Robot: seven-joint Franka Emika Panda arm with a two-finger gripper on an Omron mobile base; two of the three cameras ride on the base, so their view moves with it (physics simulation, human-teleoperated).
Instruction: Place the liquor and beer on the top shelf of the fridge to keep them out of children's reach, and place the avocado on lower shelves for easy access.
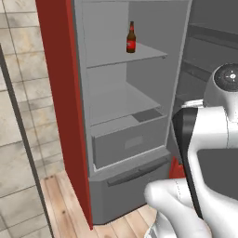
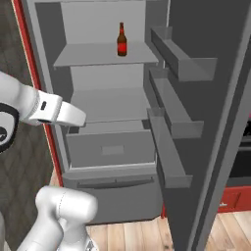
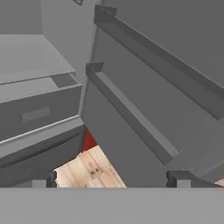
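Observation:
The fridge (image 1: 58, 93) stands open, its grey inside also seen from the right (image 2: 49, 49). The beer (image 1: 131, 38), a slim brown bottle with a red label, stands upright on the top shelf (image 1: 111, 58), near its right end (image 2: 121, 40). The lower shelves (image 1: 116, 104) are bare above the grey drawer (image 1: 125, 142). My gripper (image 3: 111, 179) is open with nothing between its fingers. It hangs low in front of the fridge, looking at the drawer (image 3: 35, 113) and the door's inner side. The liquor and the avocado are out of view.
The fridge door (image 2: 196, 98) stands open to the right, with three bins (image 2: 176, 63) jutting from its inner side (image 3: 144, 118). A wood floor (image 3: 92, 168) lies below. A tiled wall (image 1: 23, 116) is to the fridge's left, and a red cabinet (image 2: 235, 198) behind the door.

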